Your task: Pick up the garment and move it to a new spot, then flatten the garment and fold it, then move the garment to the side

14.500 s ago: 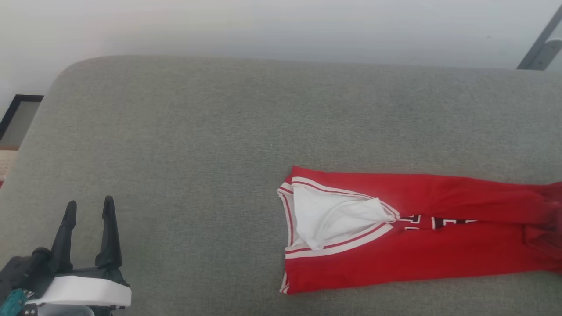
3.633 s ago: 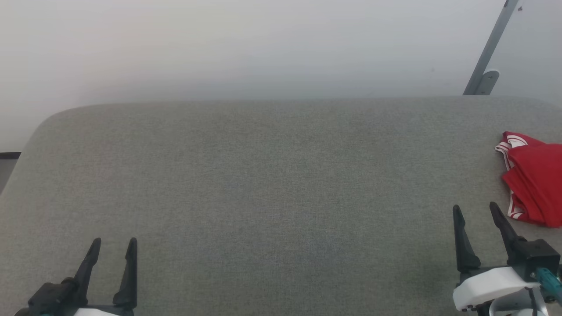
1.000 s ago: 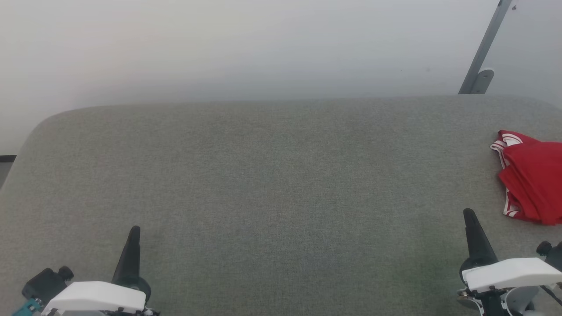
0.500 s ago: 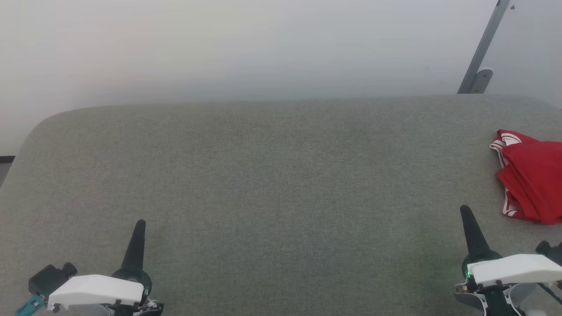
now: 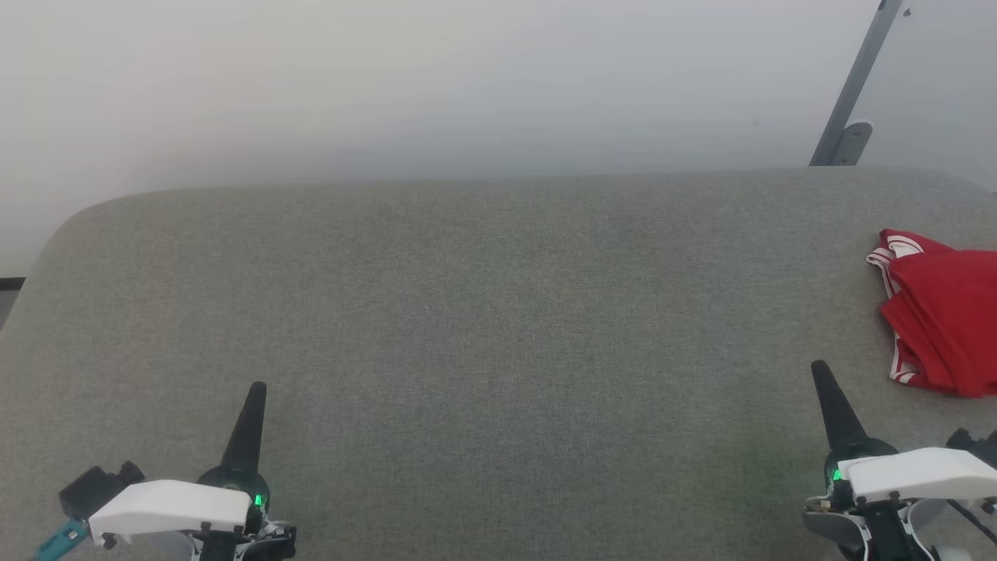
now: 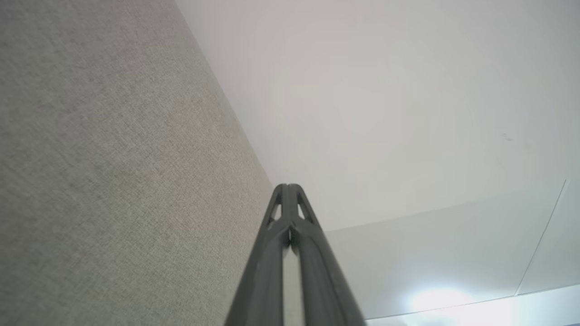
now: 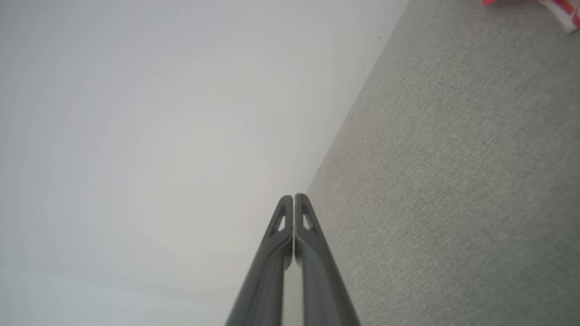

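Garment point(image 5: 942, 312): red, folded into a compact bundle, red-and-white striped trim showing at its far-left corner and along its near-left edge. It lies on the grey fabric surface point(image 5: 498, 312) at the far right and is cut off by the right border of the head view. Left gripper point(image 5: 256, 388): near left, jaws drawn together into one dark point, holding nothing. In its wrist view the two fingers point(image 6: 269, 258) are pressed together at the tips, with grey fabric on one side and pale wall point(image 5: 389, 78) on the other. Right gripper point(image 5: 818, 368): near right, likewise closed and empty. Its tip is to the near left of the garment, close to it but apart, no contact. In the right wrist view the fingers point(image 7: 312, 262) meet with only a hairline seam between them, and a sliver of the red cloth sits in that view's top right corner. A small green light point(image 5: 258, 499) glows on the left wrist housing, and another on the right. A grey metal strut point(image 5: 853, 86) leans up the wall beyond the far right edge of the surface.
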`<state>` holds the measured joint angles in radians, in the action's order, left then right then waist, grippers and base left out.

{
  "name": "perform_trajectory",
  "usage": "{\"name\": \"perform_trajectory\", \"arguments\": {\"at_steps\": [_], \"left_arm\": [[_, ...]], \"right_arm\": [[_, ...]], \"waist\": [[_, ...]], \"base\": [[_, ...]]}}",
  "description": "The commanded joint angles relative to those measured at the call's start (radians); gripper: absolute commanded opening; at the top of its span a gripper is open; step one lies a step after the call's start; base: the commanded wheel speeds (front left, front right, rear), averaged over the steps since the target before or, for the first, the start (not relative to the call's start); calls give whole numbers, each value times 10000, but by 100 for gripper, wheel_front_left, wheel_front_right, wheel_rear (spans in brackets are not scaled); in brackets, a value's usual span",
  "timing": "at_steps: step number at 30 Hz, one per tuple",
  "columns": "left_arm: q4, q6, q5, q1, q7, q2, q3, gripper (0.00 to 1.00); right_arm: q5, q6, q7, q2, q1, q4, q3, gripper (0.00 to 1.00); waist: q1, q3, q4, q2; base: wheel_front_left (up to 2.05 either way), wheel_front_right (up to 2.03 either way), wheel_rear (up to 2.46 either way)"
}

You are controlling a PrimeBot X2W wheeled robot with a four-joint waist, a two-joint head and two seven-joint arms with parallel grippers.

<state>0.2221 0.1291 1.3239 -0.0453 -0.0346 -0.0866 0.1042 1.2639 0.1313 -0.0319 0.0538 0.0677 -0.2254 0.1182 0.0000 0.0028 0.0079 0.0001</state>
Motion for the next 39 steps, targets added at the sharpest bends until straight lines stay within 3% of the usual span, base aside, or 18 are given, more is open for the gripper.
{"name": "perform_trajectory", "arguments": {"at_steps": [1, 39], "left_arm": [[-25, 19, 316, -247, -73, 11, 54, 0], [227, 28, 2802, -678, -805, 368, 120, 0]], "right_arm": [[304, -5, -102, -24, 213, 30, -13, 0], [3374, -5, -837, -51, 445, -202, -41, 0]], "waist": [[0, 0, -3, -1], [0, 3, -74, -1]], "base": [[0, 0, 0], [0, 0, 0]]}}
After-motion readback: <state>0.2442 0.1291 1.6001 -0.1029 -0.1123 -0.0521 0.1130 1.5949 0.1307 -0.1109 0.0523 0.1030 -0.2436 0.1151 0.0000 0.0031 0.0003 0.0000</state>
